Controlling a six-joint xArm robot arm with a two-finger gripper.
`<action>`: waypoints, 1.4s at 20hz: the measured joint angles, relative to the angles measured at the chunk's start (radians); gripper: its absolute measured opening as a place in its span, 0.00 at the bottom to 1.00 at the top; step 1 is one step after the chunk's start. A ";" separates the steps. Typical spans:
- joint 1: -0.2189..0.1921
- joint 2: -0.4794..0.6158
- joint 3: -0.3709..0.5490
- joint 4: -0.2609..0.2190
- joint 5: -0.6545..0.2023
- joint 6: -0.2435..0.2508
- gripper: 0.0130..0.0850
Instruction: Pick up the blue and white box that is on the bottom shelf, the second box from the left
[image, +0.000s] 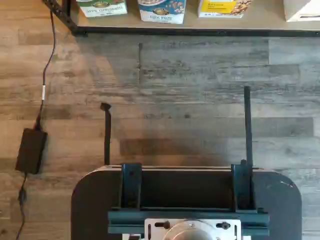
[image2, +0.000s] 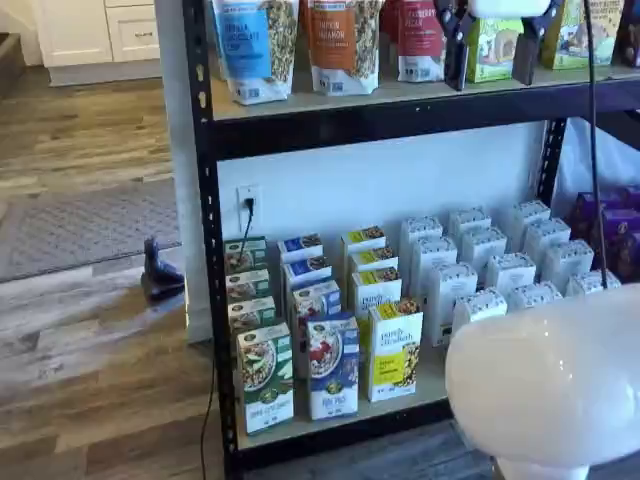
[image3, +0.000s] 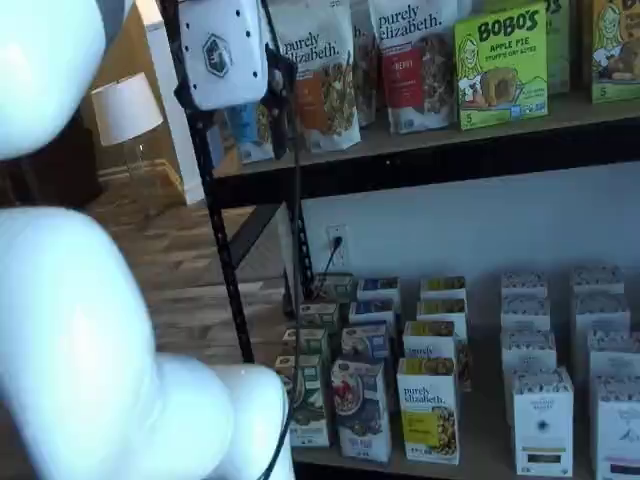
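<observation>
Currently approach | gripper high by upper shelf, black fingers spread wide, empty | blue and white box front row, bottom shelf, at gripper's 7 o'clock | descend, square jaws to carton, avoid green and white carton.

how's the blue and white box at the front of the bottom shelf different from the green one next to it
The blue and white box has a blue top and a bowl with red berries; the green and white box has green trim and a paler bowl, and sits nearer the rack post. Both stand upright, alike in shape, heading their rows.
</observation>
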 joint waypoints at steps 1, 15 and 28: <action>-0.011 -0.014 0.012 0.012 -0.022 -0.006 1.00; -0.010 -0.036 0.099 0.010 -0.118 -0.010 1.00; 0.044 -0.076 0.329 0.008 -0.294 0.038 1.00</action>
